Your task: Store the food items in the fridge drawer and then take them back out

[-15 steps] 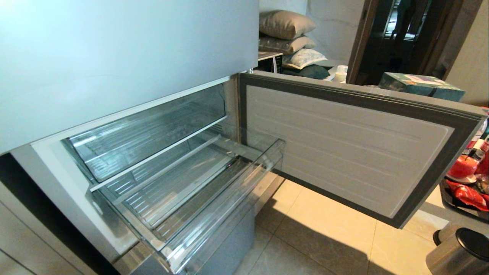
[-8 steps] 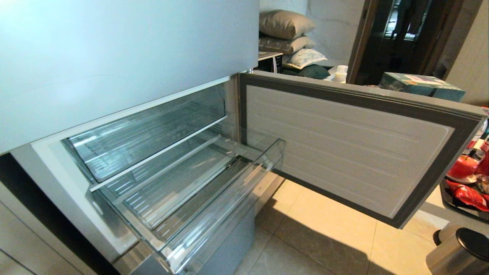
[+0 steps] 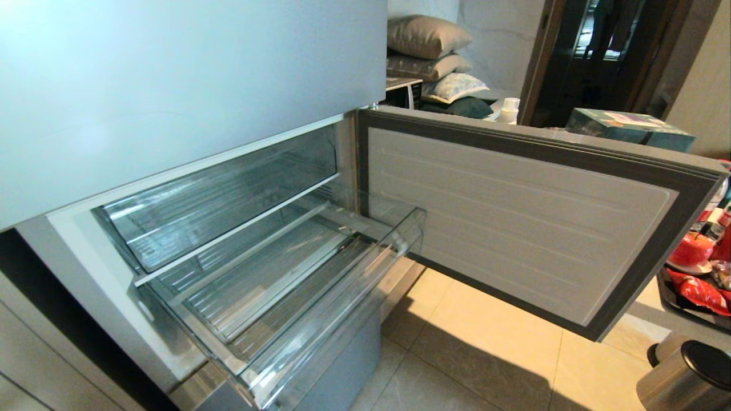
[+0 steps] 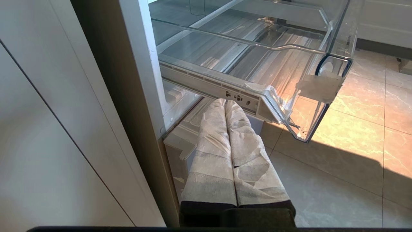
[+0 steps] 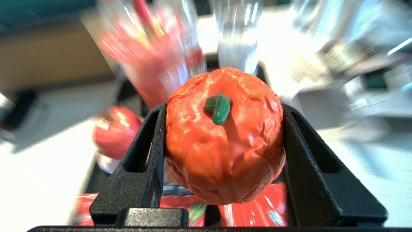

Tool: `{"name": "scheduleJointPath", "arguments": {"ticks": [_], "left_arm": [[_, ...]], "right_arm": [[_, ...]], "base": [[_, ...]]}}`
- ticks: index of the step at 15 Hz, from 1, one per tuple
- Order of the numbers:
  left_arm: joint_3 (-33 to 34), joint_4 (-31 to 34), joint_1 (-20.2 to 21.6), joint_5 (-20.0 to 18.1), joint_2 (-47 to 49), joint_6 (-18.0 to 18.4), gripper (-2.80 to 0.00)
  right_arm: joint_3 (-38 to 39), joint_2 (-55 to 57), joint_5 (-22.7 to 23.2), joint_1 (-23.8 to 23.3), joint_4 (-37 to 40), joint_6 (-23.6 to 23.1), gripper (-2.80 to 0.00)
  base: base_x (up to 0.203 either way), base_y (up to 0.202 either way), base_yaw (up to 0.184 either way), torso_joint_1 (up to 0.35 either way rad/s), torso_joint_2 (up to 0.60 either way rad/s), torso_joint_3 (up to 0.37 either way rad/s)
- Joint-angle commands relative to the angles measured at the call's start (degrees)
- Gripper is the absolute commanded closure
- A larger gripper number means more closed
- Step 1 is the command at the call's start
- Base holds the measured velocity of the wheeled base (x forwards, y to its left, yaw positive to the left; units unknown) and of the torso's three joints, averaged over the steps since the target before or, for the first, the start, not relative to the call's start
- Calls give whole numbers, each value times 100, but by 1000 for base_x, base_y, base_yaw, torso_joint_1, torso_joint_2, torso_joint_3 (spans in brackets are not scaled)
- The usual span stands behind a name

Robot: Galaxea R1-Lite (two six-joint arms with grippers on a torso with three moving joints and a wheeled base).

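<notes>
A wrinkled red-orange tomato (image 5: 225, 135) with a green stem is one of the food items, and my right gripper (image 5: 223, 109) is shut on it. Its black fingers (image 5: 154, 141) press both sides, holding it above a dark tray of red packets (image 5: 257, 209). This gripper is outside the head view. The fridge drawer (image 3: 337, 308), clear with a ribbed bottom, stands pulled out and holds nothing. My left gripper (image 4: 225, 103) is shut, its wrapped fingers together, low beside the fridge under the fridge drawer (image 4: 334, 54).
The lower fridge door (image 3: 514, 217) hangs open to the right of the drawer. Past it, a tray (image 3: 665, 285) holds a red round fruit (image 3: 691, 248) and red packets. A black-lidded bin (image 3: 702, 365) stands on the floor. Glasses (image 5: 236, 35) stand behind the tomato.
</notes>
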Motion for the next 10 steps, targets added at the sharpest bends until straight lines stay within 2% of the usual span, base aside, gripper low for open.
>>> {"name": "scheduleJointPath", "arguments": {"ticks": [1,4,6,7,8,10], "left_arm": [[0,0,2,0,9,0,0],[0,0,2,0,9,0,0],[0,0,2,0,9,0,0],[8,0,2,0,9,0,0],[0,-8,2,0,9,0,0],[8,0,2,0,9,0,0]], "right_arm": [[723,-1807,-82,-63,-16,14,0],[1863,-3509,-135,-17,-2,10,0],[2778,-4650,-194,429,22,-11,0],[3194,-5200,-271,825,57,-26,0],[3607,-5831,-437,1420,132,-67,0],[4314,-6955,-884,2880,419,-249,0]], "base": [[0,0,0,0,0,0],[0,0,0,0,0,0],[0,0,0,0,0,0],[0,0,0,0,0,0],[0,0,0,0,0,0],[0,0,0,0,0,0]]}}
